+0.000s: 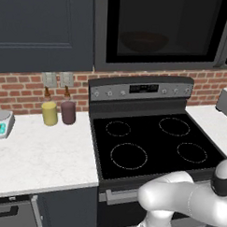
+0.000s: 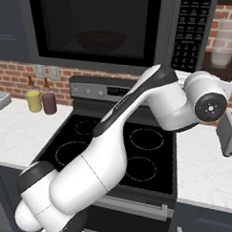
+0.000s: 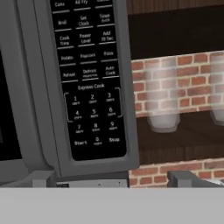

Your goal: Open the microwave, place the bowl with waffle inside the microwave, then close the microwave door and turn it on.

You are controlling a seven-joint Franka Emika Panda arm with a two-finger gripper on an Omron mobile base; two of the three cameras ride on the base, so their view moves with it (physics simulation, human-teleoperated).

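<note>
The microwave (image 1: 155,66) hangs above the stove, and its door (image 1: 161,28) is shut. Through the black glass I make out the dark reddish-brown bowl (image 1: 144,41) (image 2: 100,41) sitting inside; the waffle is too dim to tell. My arm (image 2: 137,114) reaches up to the right, toward the microwave's control panel (image 2: 189,32). In the hand view the keypad (image 3: 89,83) sits close in front, with the Start key (image 3: 80,142) low on it. My gripper is open with nothing between its fingers.
Below is the black-topped stove (image 1: 151,140). A yellow bottle (image 1: 49,113), a purple bottle (image 1: 68,112) and a small scale (image 1: 0,124) stand on the left counter. A toaster (image 2: 228,132) sits on the right. Clear glasses (image 3: 162,100) stand on a shelf beside the microwave.
</note>
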